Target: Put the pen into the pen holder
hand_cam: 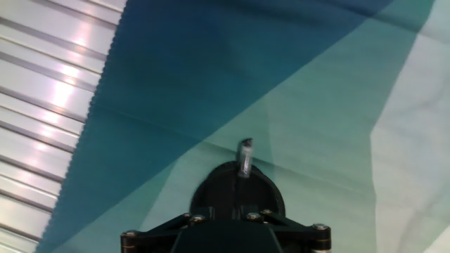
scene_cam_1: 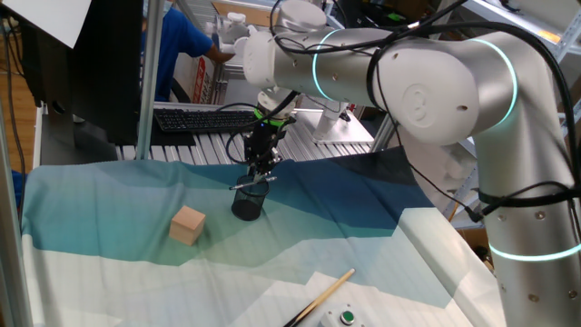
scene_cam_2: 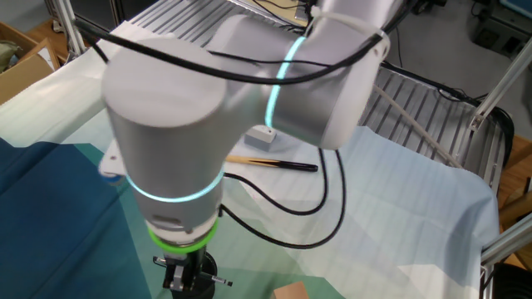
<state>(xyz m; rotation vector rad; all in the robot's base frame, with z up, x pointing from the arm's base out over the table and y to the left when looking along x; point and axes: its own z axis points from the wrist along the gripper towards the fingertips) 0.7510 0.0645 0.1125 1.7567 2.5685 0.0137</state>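
One pen (scene_cam_1: 252, 183) lies crosswise in the closed gripper (scene_cam_1: 260, 174), directly above the pen holder (scene_cam_1: 247, 205).

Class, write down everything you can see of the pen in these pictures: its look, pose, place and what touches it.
The pen is thin and dark with a silvery sheen. It lies almost level, slightly tilted, right at the rim of the black mesh pen holder, beneath the pincer, which appears shut on it. Whether it touches the rim cannot be told. In the hand view one end pokes out past the holder's rim over the teal cloth.
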